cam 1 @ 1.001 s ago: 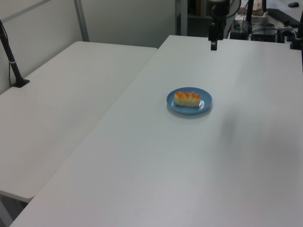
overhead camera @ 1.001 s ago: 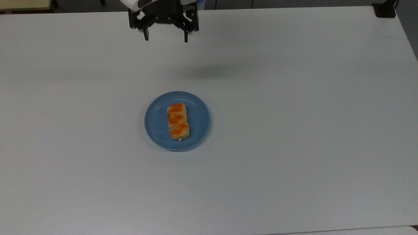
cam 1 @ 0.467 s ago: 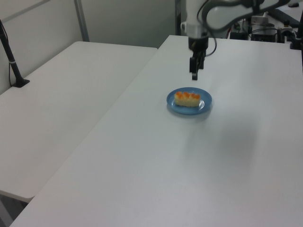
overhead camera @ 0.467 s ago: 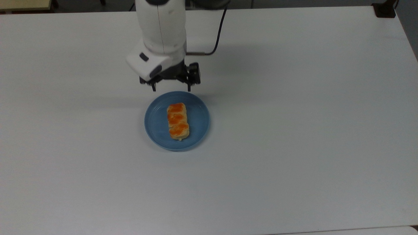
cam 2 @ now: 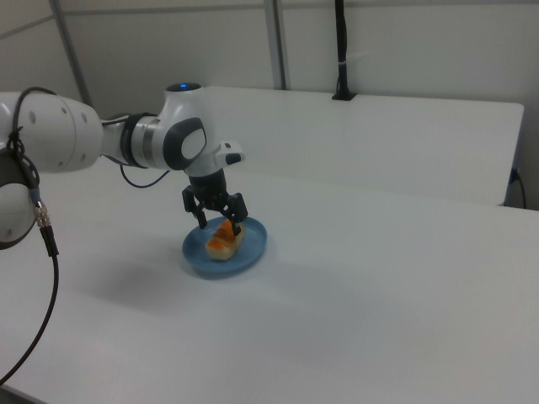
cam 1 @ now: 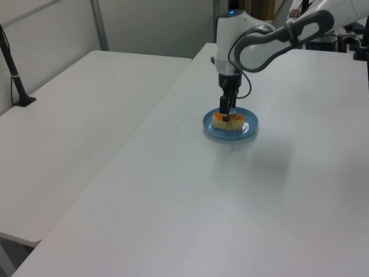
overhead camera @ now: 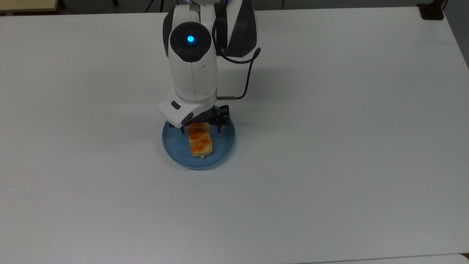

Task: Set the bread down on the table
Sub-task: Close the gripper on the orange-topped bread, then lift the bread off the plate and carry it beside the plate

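**Fingers straddle the bread on the blue plate**

Fingers of the gripper stand spread wide, one on each side of the bread, at the end nearest the arm. In the right view both dark fingers reach down to the roll's level with a gap between them, and whether they touch its sides cannot be told. The left view shows the gripper from the side as a single dark bar over the roll, so the spread does not show there.

Nearest in the top view, the bare white worktop stretches wide. Beyond it sits the blue plate, with the bread lying lengthwise across its middle, the orange glazed bumps upward. The roll's far end is hidden under the white wrist in the top view, while the right view shows the bread from its side on the plate.

Farther back, the arm shows a lit blue dot and a black cable looping at its side. The left view adds a second white table beside the worktop.
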